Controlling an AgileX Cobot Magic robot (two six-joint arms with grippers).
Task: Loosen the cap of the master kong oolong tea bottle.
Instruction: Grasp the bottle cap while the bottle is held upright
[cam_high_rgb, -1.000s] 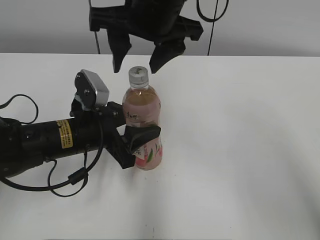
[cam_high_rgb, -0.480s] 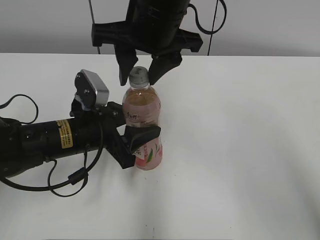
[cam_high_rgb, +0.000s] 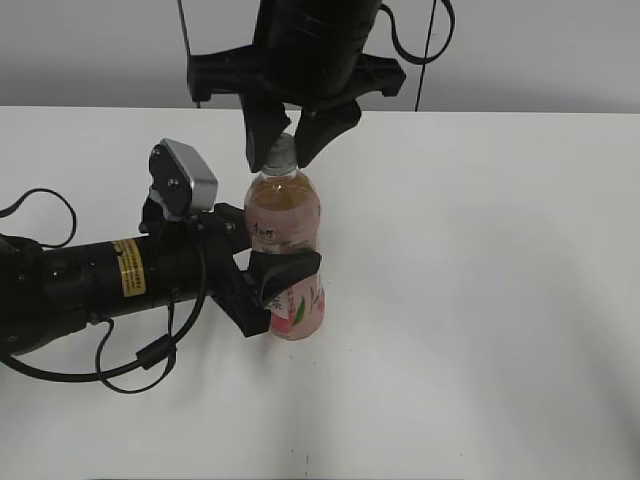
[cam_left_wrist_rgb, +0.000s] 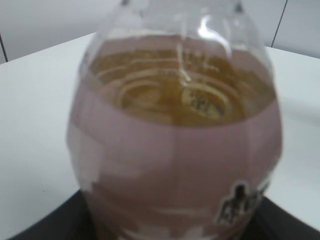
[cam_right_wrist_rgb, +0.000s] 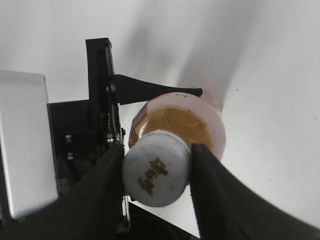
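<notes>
The master kong oolong tea bottle (cam_high_rgb: 285, 225) stands upright on the white table, amber tea inside and a pink label around it. My left gripper (cam_high_rgb: 268, 280) is shut on the bottle's body from the left; the bottle (cam_left_wrist_rgb: 175, 150) fills the left wrist view. My right gripper (cam_high_rgb: 285, 150) comes down from above, and its two black fingers press on both sides of the white cap (cam_high_rgb: 281, 150). In the right wrist view the cap (cam_right_wrist_rgb: 156, 169), with a dark logo on top, sits clamped between the fingers of the right gripper (cam_right_wrist_rgb: 157, 167).
The white table (cam_high_rgb: 480, 300) reaches to a grey wall at the back. The left arm (cam_high_rgb: 90, 280) lies low across the table's left side, with cables looping beside it. The right arm's body (cam_high_rgb: 300, 50) hangs over the bottle.
My right gripper has come down from above the bottle and its fingers have closed in around the cap. The left gripper and the bottle have not moved.
</notes>
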